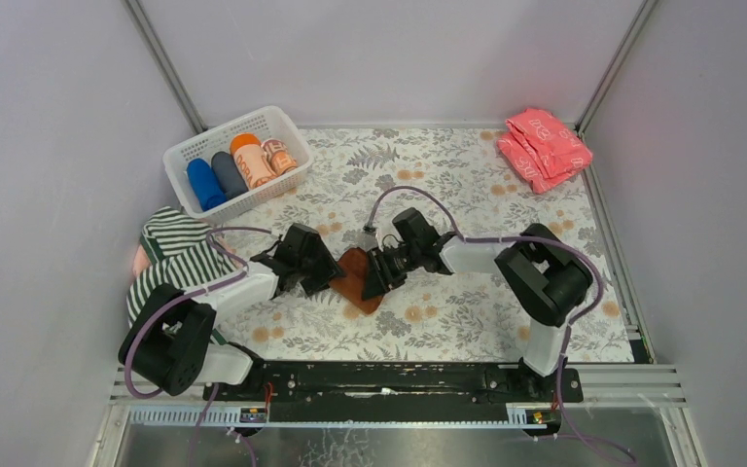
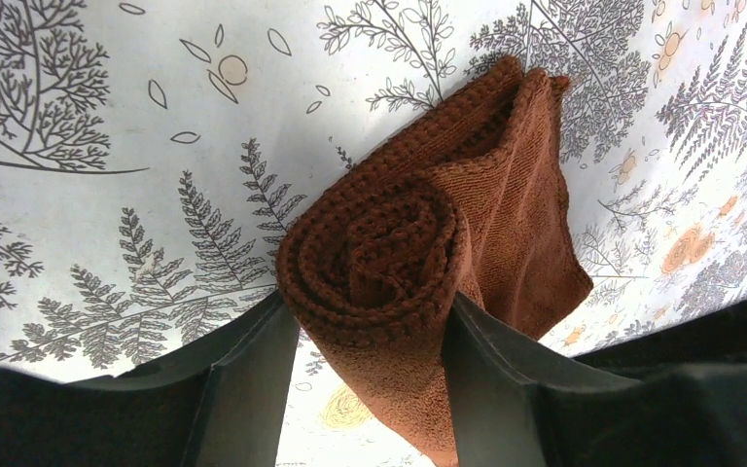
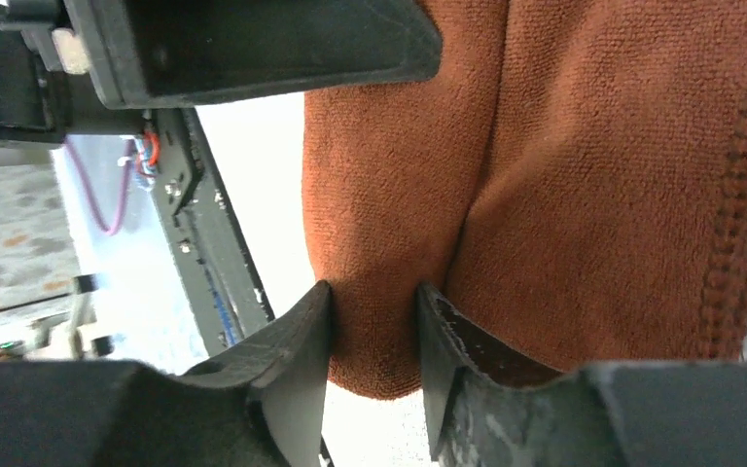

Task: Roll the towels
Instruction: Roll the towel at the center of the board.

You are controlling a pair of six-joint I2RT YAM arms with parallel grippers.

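Note:
A rust-brown towel (image 1: 355,280) lies on the flowered table cover between my two grippers. In the left wrist view the rust-brown towel (image 2: 379,258) is wound into a spiral roll, with a loose flap trailing behind it. My left gripper (image 2: 365,306) is shut on the roll, one finger pressing each side. In the overhead view the left gripper (image 1: 329,275) is at the towel's left edge and the right gripper (image 1: 374,279) at its right. My right gripper (image 3: 374,292) pinches a fold of the rust-brown towel (image 3: 564,195).
Striped towels (image 1: 180,248) are heaped at the left edge of the table, beside my left arm. Folded coral-pink towels (image 1: 545,146) lie at the back right corner. A white basket (image 1: 183,156) at the back left holds several rolled towels. Grey walls enclose three sides.

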